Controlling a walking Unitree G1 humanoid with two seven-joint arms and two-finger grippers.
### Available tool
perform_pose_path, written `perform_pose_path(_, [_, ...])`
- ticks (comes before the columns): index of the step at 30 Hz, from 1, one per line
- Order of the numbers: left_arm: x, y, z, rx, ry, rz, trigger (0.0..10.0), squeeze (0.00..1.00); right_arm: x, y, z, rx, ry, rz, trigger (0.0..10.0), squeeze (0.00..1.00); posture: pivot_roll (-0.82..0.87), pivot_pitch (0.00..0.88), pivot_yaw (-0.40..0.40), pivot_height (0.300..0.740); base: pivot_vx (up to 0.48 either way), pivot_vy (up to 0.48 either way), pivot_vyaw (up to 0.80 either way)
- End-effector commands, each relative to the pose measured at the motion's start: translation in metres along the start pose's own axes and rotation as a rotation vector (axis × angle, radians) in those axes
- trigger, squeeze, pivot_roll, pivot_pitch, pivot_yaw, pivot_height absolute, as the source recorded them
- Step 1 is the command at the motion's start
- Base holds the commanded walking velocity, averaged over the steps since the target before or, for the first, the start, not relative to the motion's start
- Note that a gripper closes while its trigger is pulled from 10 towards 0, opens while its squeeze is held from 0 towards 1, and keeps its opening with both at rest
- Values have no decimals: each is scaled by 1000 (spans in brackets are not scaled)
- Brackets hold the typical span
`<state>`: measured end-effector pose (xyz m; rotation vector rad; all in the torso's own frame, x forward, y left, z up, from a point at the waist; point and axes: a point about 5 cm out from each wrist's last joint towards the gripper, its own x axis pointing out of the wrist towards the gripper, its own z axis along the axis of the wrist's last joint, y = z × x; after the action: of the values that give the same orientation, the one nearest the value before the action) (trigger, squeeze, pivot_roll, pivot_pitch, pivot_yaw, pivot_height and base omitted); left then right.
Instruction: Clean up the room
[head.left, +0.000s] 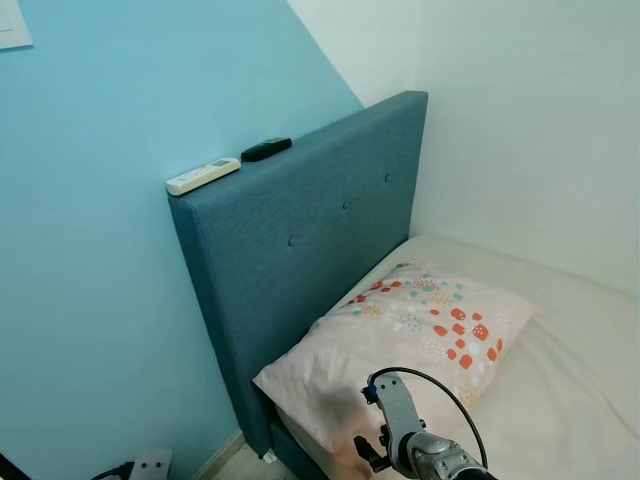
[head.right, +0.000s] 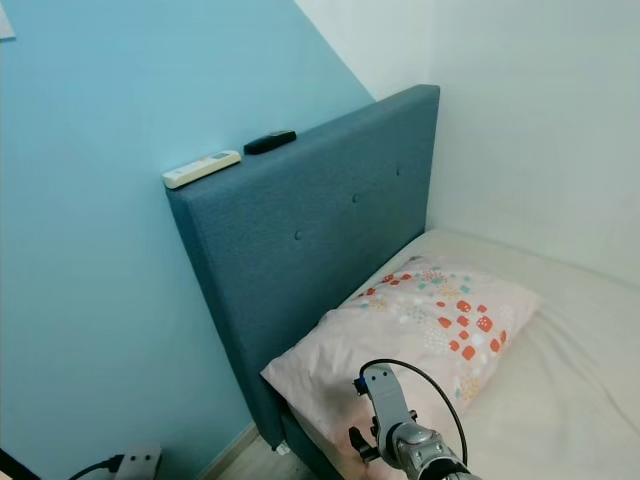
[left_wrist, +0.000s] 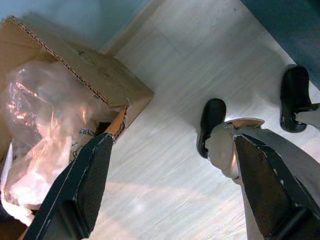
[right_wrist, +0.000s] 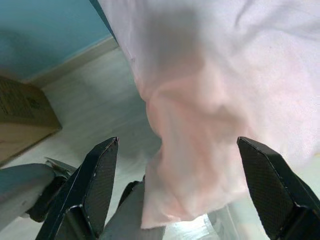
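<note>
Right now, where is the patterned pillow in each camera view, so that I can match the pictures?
Left eye view: pillow at lower centre, against the headboard.
Right eye view: pillow at lower centre, in the same place.
Left wrist view: aimed at the floor and a cardboard box instead.
Right wrist view: pink cloth, likely the pillow's overhanging corner.
Shared landmark: the light blue wall.
</note>
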<state>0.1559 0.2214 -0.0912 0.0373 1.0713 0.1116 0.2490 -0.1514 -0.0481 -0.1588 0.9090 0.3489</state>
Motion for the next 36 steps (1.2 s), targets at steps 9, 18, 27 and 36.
perform_pose_path(9, [0, -2, 0, 14, 4, -3, 10000, 0, 1, 2, -1, -12, 13, 0, 10000, 0, -103, 0, -33, 740, -274, 0, 0])
perform_pose_path(18, [0, -3, -2, 19, 12, -4, 10000, 0, 1, 3, -2, -5, 14, -1, 10000, 0, -107, 0, -31, 740, -294, 0, 0])
perform_pose_path(27, [0, -2, -5, 21, 17, -4, 10000, 0, 1, 3, -2, -2, 15, 0, 10000, 0, -108, 0, -31, 740, -254, 0, 0])
perform_pose_path(36, [-1, 0, -9, 27, 22, -4, 10000, 0, 1, 2, -3, 9, 17, -4, 10000, 0, -108, 0, -31, 740, -243, 0, 0])
